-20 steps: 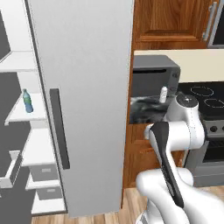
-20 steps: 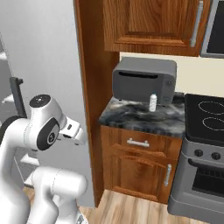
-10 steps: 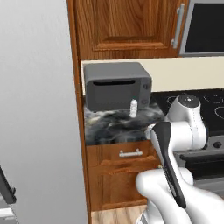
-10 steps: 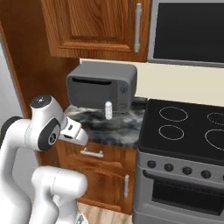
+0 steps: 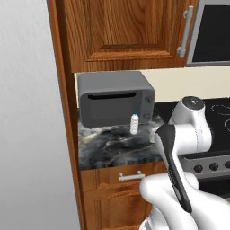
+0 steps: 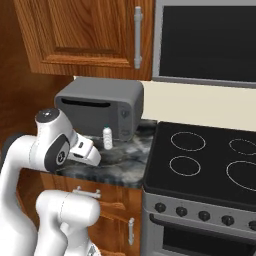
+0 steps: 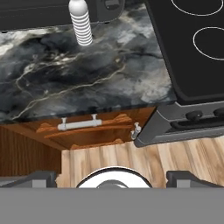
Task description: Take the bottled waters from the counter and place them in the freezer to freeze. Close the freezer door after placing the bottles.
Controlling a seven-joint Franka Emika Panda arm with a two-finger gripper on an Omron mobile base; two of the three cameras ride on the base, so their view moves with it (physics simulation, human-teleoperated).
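Swinging away from the freezer, the base now faces the counter (image 5: 112, 150), where the white bottle (image 5: 134, 123) stands at twelve o'clock before the microwave (image 5: 114, 101); the gripper (image 7: 109, 177), wide open and empty, should descend squarely around its ribbed middle.

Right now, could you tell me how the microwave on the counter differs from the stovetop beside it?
The microwave is a grey box standing upright at the back of the counter; the stovetop is a flat black slab lying level with the counter. The microwave's front has a dark slot along its top edge, while the stovetop carries pale ring burners on top. The whitish ribbed bottle stands just before the microwave, apart from the stovetop. Only the microwave sits below a wooden cabinet.
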